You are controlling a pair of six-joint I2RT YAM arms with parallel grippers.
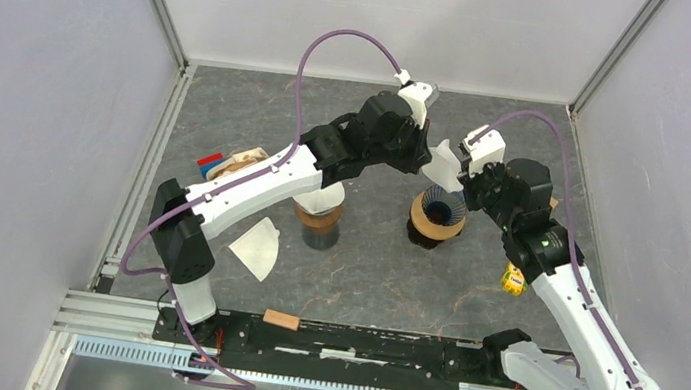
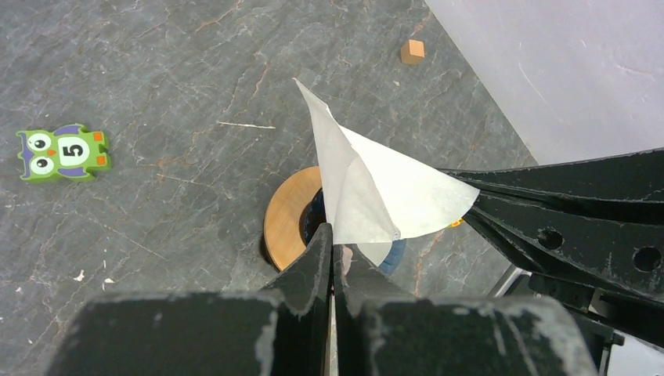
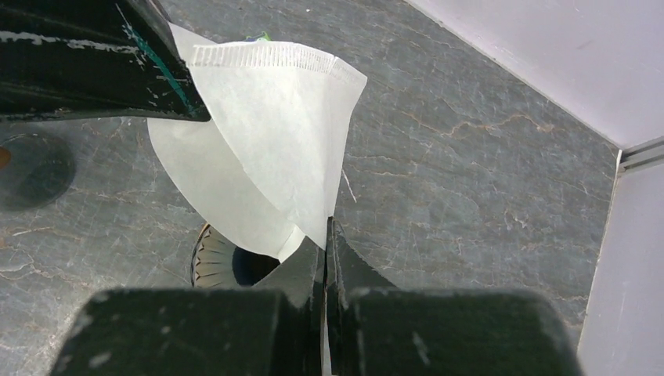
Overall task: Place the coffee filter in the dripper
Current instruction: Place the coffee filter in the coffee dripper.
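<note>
Filter (image 2: 384, 196) in L claw (image 2: 333, 235), R claw (image 3: 326, 233)

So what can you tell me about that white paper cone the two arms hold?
It is a coffee filter, thin white paper folded into a cone, with a crimped seam along one edge. Its layers are partly spread open. It hangs in the air above the ribbed dripper, not yet in it. The left fingers and the right fingers each pinch it from opposite sides; nothing else touches it.

dripper (image 2: 286, 215) mostly behind filter (image 2: 384, 196), yellow obj (image 1: 513, 279) – too small to ID
</note>
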